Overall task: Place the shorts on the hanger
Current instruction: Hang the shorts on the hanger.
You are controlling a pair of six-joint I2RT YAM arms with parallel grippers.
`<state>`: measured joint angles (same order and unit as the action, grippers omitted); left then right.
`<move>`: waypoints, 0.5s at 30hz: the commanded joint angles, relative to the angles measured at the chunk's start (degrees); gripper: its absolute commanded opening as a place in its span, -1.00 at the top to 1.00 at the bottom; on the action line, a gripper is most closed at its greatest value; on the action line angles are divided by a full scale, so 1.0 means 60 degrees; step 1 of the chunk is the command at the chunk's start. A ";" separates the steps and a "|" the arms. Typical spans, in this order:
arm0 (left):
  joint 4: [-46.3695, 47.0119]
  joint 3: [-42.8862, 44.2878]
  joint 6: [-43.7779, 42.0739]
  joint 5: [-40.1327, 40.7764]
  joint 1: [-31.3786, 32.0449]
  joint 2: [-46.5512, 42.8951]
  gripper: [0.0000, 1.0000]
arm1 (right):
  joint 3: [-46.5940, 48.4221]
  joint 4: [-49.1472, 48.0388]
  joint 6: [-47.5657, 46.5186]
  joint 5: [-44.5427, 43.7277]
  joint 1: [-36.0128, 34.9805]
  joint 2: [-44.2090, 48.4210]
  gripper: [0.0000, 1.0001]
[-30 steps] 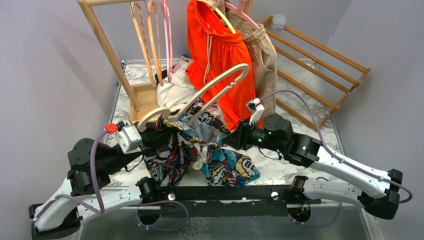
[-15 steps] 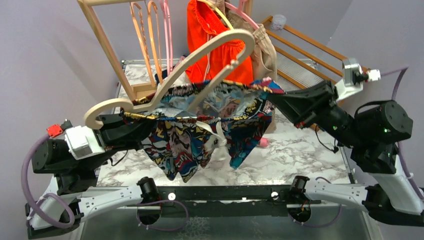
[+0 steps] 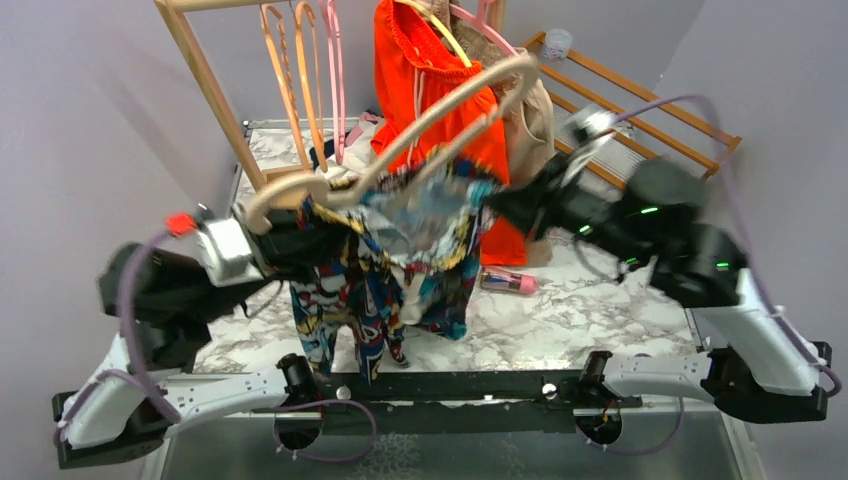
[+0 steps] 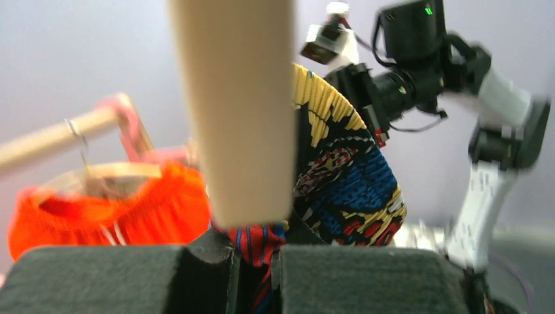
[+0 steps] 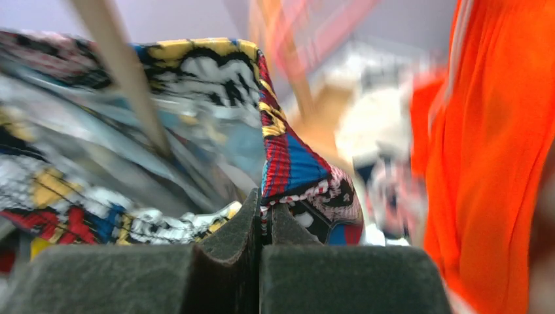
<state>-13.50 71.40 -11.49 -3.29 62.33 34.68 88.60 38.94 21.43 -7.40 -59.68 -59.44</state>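
Left hand [image 3: 292,246] and right hand [image 3: 503,201] each pinch shut on the shorts [image 3: 350,290], with the hanger [image 3: 452,98] between them, seemingly threaded; settling and letting go remain.

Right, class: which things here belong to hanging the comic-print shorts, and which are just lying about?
Part of the job: comic-print shorts, cream hanger, left gripper, right gripper.
Lying about: orange shorts, beige shorts, pink hanger, pink bottle.
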 commanded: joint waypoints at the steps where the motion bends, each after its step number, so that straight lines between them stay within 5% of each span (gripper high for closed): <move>1: 0.0336 0.3290 -0.0578 -0.1088 -0.0004 0.1538 1.00 | 0.3799 -0.0276 -0.1446 -0.0432 -0.0005 -0.0114 0.99; 7: 0.2892 -0.0062 0.0110 -0.0550 -0.0002 -0.0236 1.00 | 0.1132 -0.1635 -0.0946 -0.0954 -0.0010 0.1270 0.99; 15: 0.2233 -0.2004 0.0782 0.0348 -0.0002 -0.1488 1.00 | -0.1856 -0.1374 0.0195 -0.1384 -0.0012 0.1968 0.98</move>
<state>-3.22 61.10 -9.76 -5.02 62.41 29.32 82.91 29.17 19.09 -11.90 -59.72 -48.16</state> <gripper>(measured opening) 0.083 0.016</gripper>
